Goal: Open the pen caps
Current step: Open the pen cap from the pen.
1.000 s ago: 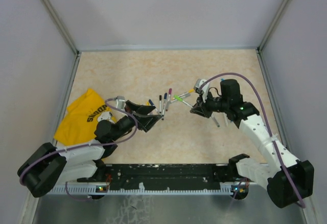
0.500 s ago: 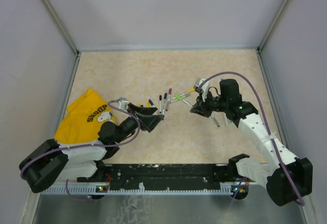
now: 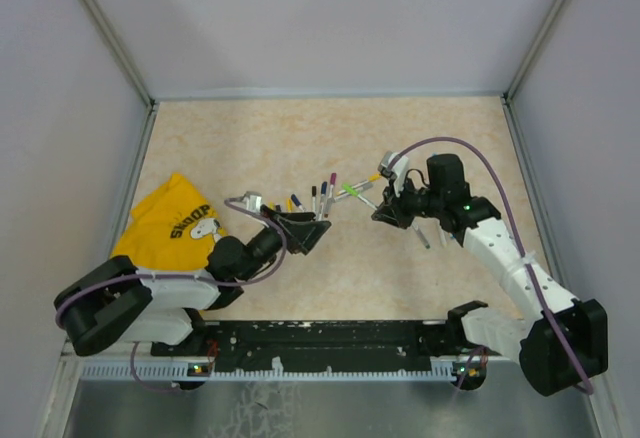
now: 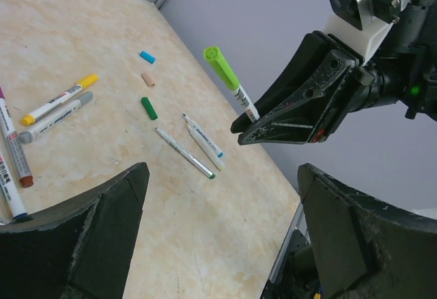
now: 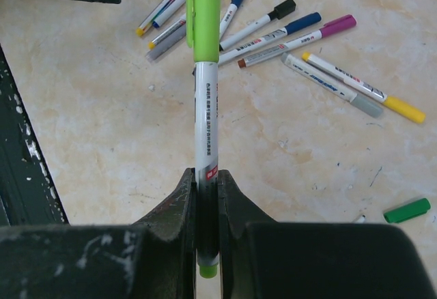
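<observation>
Above the beige table [image 3: 420, 138] (grey-walled), right hand [image 3: 385, 215] pinches a pen [image 5: 207, 108]; left hand [image 3: 312, 228] gapes.

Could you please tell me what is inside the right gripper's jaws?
The right gripper clamps a white pen near its lower end, its lime-green cap on. The barrel stretch between the fingers is covered; only a green end shows below.

Looked like robotics lab test cell. Plain pale grey panel walls [image 3: 330, 18] and slanted metal frame posts [image 3: 105, 33] boxed in beige marbled tabletop [image 3: 260, 138]. White-and-black jointed left arm [image 3: 170, 293] and right arm [image 3: 505, 253] bolted to long black metal rail [image 3: 330, 336] at near edge.
</observation>
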Tool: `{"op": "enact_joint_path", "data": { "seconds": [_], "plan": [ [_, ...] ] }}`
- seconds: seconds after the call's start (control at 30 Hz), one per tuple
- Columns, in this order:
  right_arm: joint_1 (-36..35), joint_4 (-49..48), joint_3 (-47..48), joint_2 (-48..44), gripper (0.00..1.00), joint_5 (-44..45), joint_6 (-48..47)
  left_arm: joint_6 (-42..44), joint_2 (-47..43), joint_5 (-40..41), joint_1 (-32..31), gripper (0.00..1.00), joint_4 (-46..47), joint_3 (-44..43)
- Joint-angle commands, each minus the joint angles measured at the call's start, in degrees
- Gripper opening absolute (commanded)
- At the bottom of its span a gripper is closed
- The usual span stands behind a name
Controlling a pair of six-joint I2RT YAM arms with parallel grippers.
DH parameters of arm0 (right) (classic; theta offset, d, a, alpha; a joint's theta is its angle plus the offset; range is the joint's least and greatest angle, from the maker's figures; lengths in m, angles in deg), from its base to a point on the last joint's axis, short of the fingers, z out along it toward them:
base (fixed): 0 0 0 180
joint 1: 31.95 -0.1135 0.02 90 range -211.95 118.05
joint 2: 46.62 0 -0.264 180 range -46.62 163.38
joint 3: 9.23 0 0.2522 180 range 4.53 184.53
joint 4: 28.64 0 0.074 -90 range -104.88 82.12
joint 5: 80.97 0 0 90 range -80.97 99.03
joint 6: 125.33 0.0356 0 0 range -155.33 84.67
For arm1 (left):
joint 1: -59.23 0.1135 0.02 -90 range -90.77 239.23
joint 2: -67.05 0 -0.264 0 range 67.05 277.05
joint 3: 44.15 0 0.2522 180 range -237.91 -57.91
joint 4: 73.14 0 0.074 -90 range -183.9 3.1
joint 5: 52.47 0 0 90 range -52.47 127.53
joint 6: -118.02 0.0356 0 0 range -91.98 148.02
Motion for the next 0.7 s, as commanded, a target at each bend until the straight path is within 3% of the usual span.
{"op": "enact_joint_path", "data": {
  "seconds": [0.0,0.33,0.67],
  "plan": [
    [0.37,-2.59,0.28,0.09,0.00,-0.04,1.27,-2.83,3.69,1.38,-0.48,0.94,-0.30,-5.45],
    [0.42,-3.06,0.15,0.87,0.00,-0.50,1.57,-6.60,15.09,7.83,-1.14,0.93,-0.77,-14.82],
    [0.20,-3.17,-0.31,0.58,0.00,-0.11,0.42,-8.95,22.07,9.88,-1.15,0.75,-0.09,-22.58]
  ]
}}
